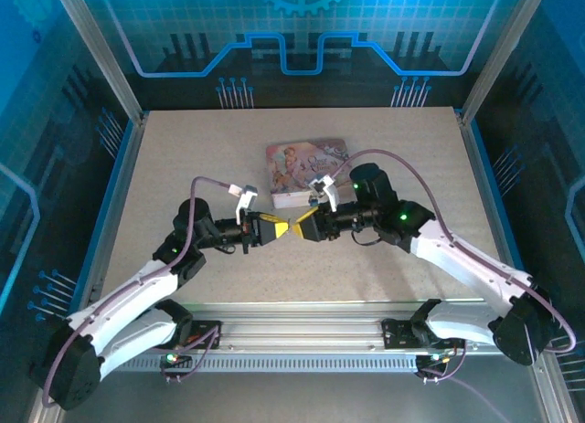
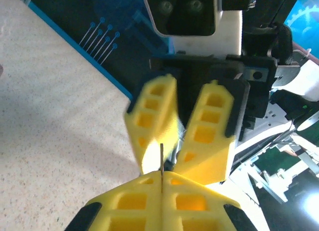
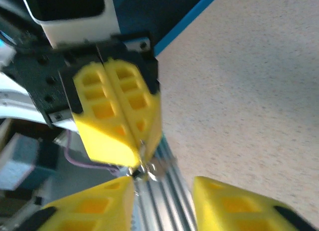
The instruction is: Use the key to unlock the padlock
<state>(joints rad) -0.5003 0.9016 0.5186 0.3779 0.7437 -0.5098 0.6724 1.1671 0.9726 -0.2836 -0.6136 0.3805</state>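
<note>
My left gripper (image 1: pixel 283 229) and right gripper (image 1: pixel 300 227) meet tip to tip above the table, in front of the pink box. In the left wrist view the left gripper (image 2: pixel 162 177) is shut on the key (image 2: pixel 161 158), a thin dark metal strip poking out between its yellow fingertips. The right gripper's fingers (image 2: pixel 212 131) face it, spread apart. From the right wrist, the right gripper (image 3: pixel 164 188) stands open and a small shiny piece of the key (image 3: pixel 145 160) sits at the tip of the left gripper's closed fingers (image 3: pixel 112 118). The padlock is hidden.
A pink floral box (image 1: pixel 306 167) lies flat on the speckled table (image 1: pixel 183 158) just behind the two grippers. An aluminium rail (image 1: pixel 302 318) runs along the near edge between the arm bases. Metal frame posts and blue walls ring the table.
</note>
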